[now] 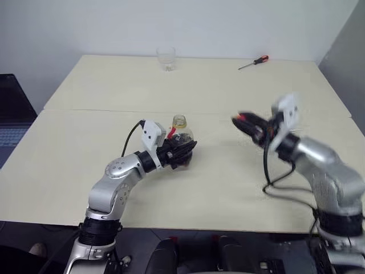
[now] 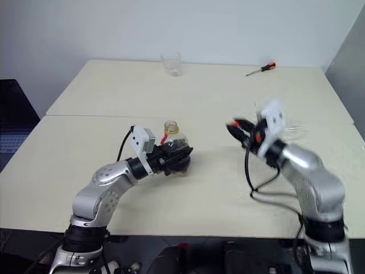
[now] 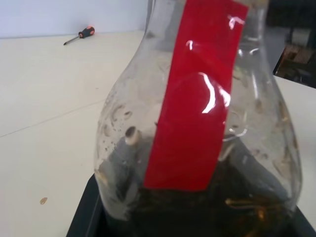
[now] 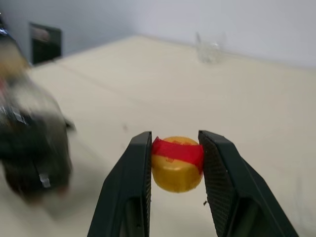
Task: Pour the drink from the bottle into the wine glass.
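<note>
On the near table stands the bottle (image 1: 181,136), squat and clear, its neck open, a red strip (image 3: 197,94) down its side. The dark drink (image 3: 197,212) lies low in its body. My left gripper (image 1: 186,153) is shut on the bottle's lower body. To the right, above the table, my right gripper (image 4: 175,148) is shut on the small yellow cap (image 4: 177,165), which carries a red band. The wine glass is mostly hidden behind my right arm; only a faint clear outline (image 2: 293,132) shows there.
A short clear tumbler (image 1: 166,58) stands at the far edge of the back table. A red-handled screwdriver (image 1: 255,61) lies at the far right. Two cream tables (image 1: 85,165) meet at a seam. A dark laptop (image 1: 11,123) sits off the left edge.
</note>
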Tool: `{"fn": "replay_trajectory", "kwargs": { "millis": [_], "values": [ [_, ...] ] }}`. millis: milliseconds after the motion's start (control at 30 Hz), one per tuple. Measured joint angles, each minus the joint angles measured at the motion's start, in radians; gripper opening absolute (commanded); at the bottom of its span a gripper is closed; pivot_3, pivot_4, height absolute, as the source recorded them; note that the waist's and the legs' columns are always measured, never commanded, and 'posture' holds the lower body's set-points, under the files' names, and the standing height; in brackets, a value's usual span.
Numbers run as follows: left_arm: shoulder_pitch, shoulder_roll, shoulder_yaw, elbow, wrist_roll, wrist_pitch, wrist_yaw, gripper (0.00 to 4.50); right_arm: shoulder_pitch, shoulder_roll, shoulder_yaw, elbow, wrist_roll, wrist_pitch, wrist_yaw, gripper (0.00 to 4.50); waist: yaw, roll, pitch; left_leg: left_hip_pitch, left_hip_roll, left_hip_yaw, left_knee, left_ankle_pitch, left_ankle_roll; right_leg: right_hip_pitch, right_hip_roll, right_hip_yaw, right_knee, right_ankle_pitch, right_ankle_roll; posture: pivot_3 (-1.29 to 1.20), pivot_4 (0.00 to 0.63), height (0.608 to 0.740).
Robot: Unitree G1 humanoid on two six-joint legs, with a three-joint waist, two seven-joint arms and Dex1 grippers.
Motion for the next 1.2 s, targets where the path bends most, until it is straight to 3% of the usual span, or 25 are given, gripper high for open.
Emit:
{"fn": "replay_trajectory", "kwargs": {
  "millis": [133, 233, 567, 933, 1200],
  "values": [
    [0.012, 0.000, -0.004, -0.019, -0.014, 0.018, -0.002, 2.05, 0.223, 0.065, 0.024, -0.009, -0.112, -0.086, -0.093, 1.15, -0.009, 0.000, 0.000, 0.003, 0.001, 0.001, 0.000, 0.000, 0.000, 0.000, 0.001, 0.002, 0.003, 0.000, 0.000, 0.00, 0.150, 0.740],
    [0.011, 0.000, -0.006, -0.026, -0.017, 0.027, -0.003, 2.05, 0.239, 0.129, 0.016, 0.019, -0.152, -0.141, -0.153, 1.15, -0.011, 0.001, 0.000, 0.004, 0.001, 0.001, 0.000, 0.000, 0.000, 0.001, 0.003, 0.002, 0.004, 0.000, 0.000, 0.00, 0.150, 0.740],
    [-0.028, 0.002, -0.007, -0.010, -0.017, 0.032, -0.004, 2.05, 0.132, 0.162, -0.008, 0.120, -0.176, -0.204, -0.189, 4.49, -0.004, 0.001, 0.000, 0.002, 0.000, 0.001, 0.000, 0.000, -0.001, 0.001, 0.005, 0.001, 0.001, 0.000, 0.000, 0.00, 0.150, 0.740],
    [0.028, 0.005, 0.029, -0.014, -0.016, 0.031, 0.045, 2.05, 0.117, 0.039, -0.005, 0.036, -0.122, -0.175, -0.048, 4.49, -0.005, 0.001, 0.000, 0.002, 0.001, 0.000, 0.000, 0.000, 0.000, 0.001, 0.004, 0.001, 0.002, 0.000, 0.000, 0.00, 0.150, 0.740],
    [0.014, -0.023, 0.106, 0.024, 0.010, 0.019, 0.187, 2.05, -0.039, -0.023, 0.116, -0.060, -0.026, -0.148, 0.134, 4.49, -0.003, 0.000, 0.000, 0.002, 0.000, -0.001, 0.001, 0.000, 0.000, 0.001, 0.004, 0.000, 0.002, 0.000, 0.000, 0.00, 0.150, 0.740]
  ]
}}
